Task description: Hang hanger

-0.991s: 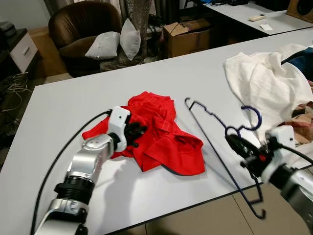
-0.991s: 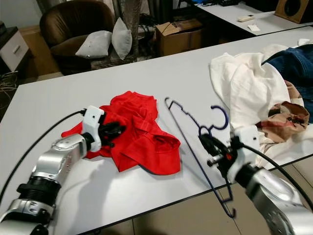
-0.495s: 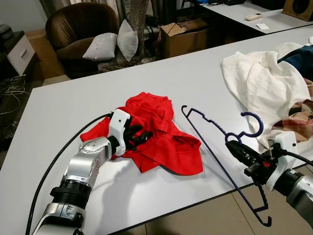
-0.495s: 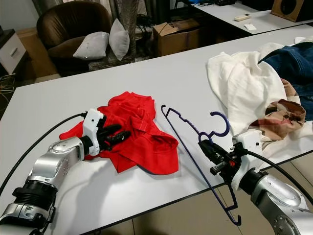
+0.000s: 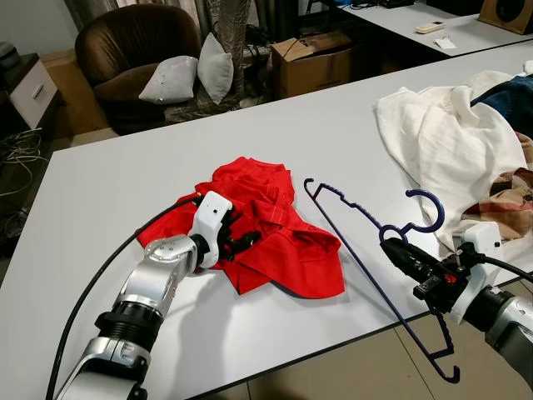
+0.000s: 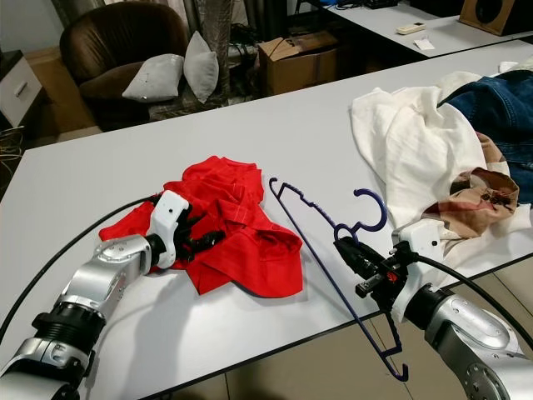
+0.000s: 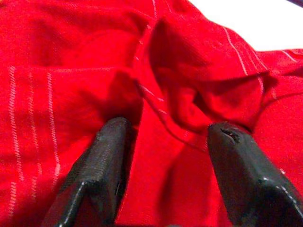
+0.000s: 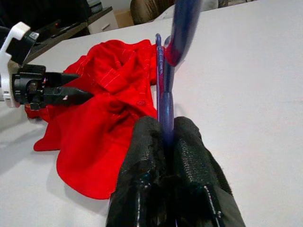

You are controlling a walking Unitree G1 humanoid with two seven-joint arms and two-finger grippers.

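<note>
Red shirt (image 5: 266,242) is lying crumpled on the white desk (image 5: 125,175), and the left gripper (image 5: 241,240) is right down on it with its jaws apart, one black finger (image 7: 102,161) on each side of a raised fold of the fabric, as the left wrist view shows pretty clearly. Over on the other side, the right gripper (image 5: 398,252) has its jaws clamped tight on the blue hanger (image 5: 366,275), pinching it just below the hook. That hanger is tilted, with one end up over the desk near the shirt's edge and the other end hanging out past the front edge of the desk, above the floor. You can see the hook curling up just beyond the fingers. Further right there's a cream-colored garment (image 5: 441,142) spread out on the desk, with some blue denim (image 6: 500,108) and a plaid piece (image 6: 483,187) bunched up next to it. Back behind the desk there's a brown armchair (image 5: 125,50) with two gray pillows (image 5: 196,71) on it, and a cardboard box (image 5: 312,58) on the floor close by.
</note>
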